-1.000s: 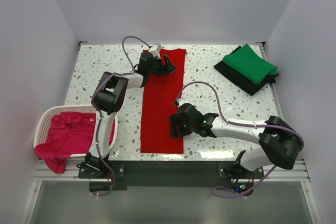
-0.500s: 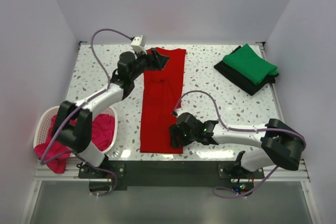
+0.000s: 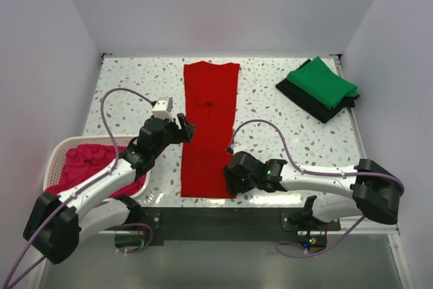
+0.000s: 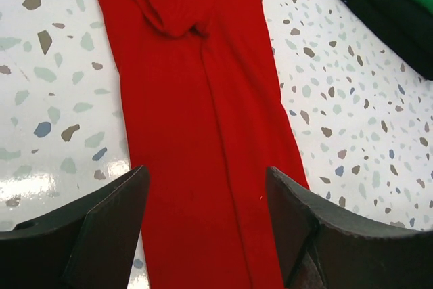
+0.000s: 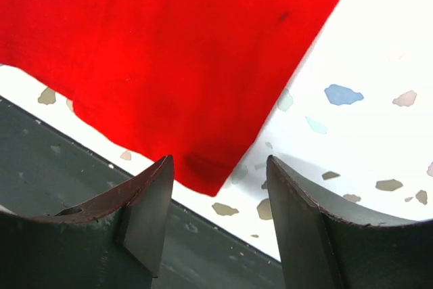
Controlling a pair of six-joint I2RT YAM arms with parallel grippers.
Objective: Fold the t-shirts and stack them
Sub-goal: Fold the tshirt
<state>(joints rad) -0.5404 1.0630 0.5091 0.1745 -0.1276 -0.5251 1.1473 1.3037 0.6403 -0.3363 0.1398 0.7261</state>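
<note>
The red t-shirt (image 3: pixel 210 123) lies flat as a long narrow strip down the middle of the table. My left gripper (image 3: pixel 185 128) is open and empty, hovering over the strip's left edge near its middle; in the left wrist view the red cloth (image 4: pixel 196 99) lies between the fingers (image 4: pixel 111 221). My right gripper (image 3: pixel 231 179) is open and empty over the strip's near right corner (image 5: pixel 206 177). The green t-shirt (image 3: pixel 321 80) lies folded on the folded black t-shirt (image 3: pixel 312 104) at the back right. The magenta-pink t-shirt (image 3: pixel 88 170) is crumpled in the basket.
The white lattice basket (image 3: pixel 59 148) stands at the near left, with pink cloth hanging over its front rim. The table's dark front edge (image 5: pixel 81 160) runs just under my right gripper. The black and green shirts show at the top right of the left wrist view (image 4: pixel 389 11).
My left arm has drawn back from the red shirt's far end to beside its middle. My right gripper has shifted slightly along the shirt's near right corner. The shirt lies flat.
</note>
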